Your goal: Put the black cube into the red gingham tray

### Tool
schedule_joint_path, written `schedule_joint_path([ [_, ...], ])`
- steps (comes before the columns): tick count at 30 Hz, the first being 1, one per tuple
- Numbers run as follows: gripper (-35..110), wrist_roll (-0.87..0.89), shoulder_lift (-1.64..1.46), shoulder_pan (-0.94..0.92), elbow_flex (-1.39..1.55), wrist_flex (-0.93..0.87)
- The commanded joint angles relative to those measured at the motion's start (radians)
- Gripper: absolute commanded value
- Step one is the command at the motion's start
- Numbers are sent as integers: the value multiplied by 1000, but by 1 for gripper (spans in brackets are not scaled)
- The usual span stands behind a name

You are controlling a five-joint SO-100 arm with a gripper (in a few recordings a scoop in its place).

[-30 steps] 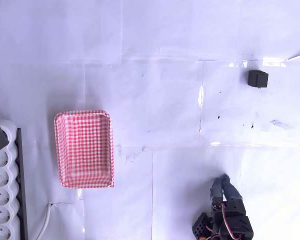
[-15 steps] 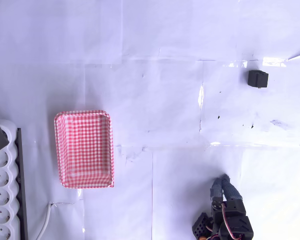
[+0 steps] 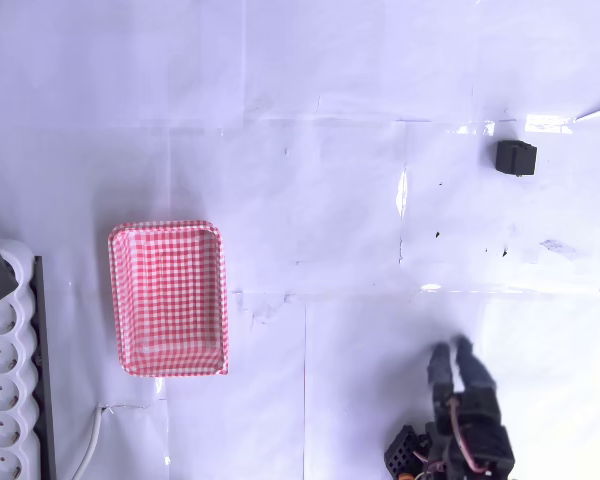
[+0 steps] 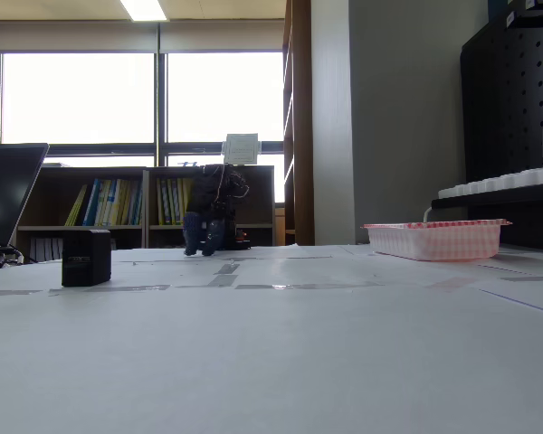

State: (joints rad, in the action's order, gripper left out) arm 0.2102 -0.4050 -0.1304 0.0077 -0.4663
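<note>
In the overhead view we see the gripper (image 3: 452,349) at five o'clock with fingers spread, the cube (image 3: 516,157) alone at two o'clock, the tray (image 3: 168,298) well apart at nine.

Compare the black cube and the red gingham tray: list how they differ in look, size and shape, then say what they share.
Colour: the black cube is plain matte black; the red gingham tray is red-and-white checked.
Size: the cube is far smaller than the tray.
Shape: the cube is a solid block, taller than wide in the fixed view; the tray is a shallow open rectangle with a raised rim.
Shared: both rest on the white table, far apart, untouched.
</note>
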Motion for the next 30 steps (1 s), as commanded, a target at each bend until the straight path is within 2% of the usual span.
schedule_joint_path([
  [1, 26, -26, -489, -21, 38, 718],
  [8, 51, -48, -917, -75, 201, 1025],
  [12, 58, -32, -1115, -101, 298, 1157],
  [20, 58, -67, -1473, -110, 588, 1358],
  [30, 58, -72, -1735, -124, 920, 1385],
])
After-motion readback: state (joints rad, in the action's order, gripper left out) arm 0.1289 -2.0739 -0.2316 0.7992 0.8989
